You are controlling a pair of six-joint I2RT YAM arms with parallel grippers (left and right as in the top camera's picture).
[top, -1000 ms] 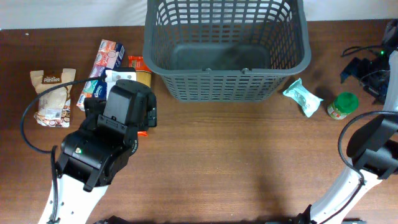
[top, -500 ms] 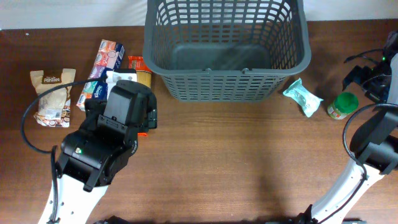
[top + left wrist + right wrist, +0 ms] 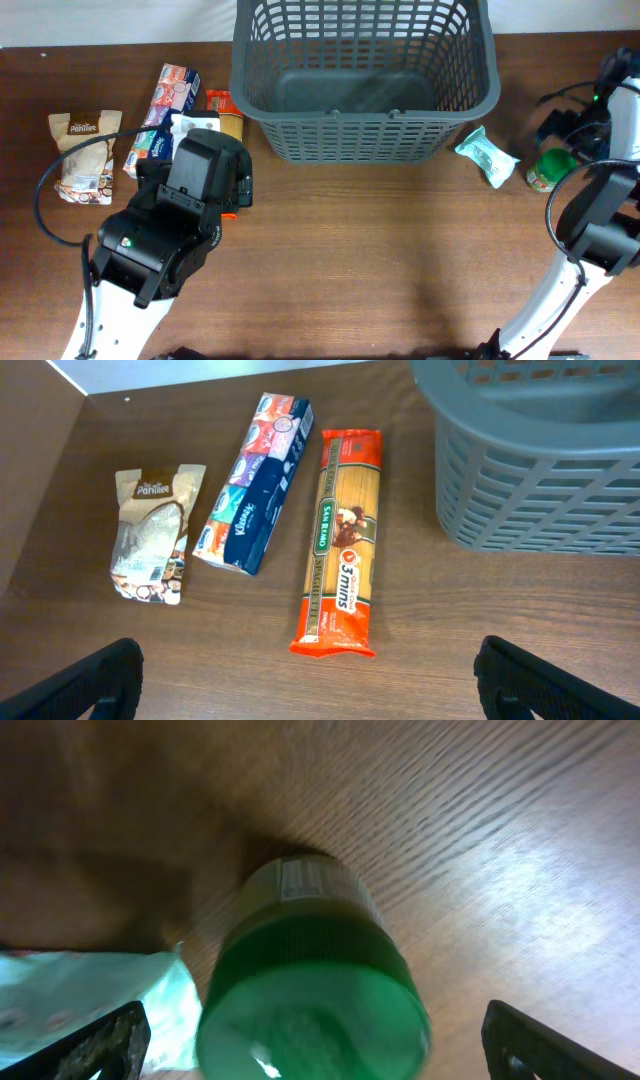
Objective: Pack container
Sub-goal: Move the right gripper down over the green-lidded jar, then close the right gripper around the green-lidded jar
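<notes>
Hovering spread above the green-lidded jar [image 3: 310, 970], lower centre, right pincer [image 3: 330, 1040] could topple it closing off-centre; left pincer [image 3: 320, 680] likewise spread.

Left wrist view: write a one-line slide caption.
Open left end effector above spaghetti packet, tissue pack and snack pouch beside the grey basket.

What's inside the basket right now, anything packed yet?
Nothing shows inside the basket: the overhead view has its dark floor bare. The strip of floor along the near wall is covered by that wall and its rim, so something small lying there cannot be ruled out.
</notes>
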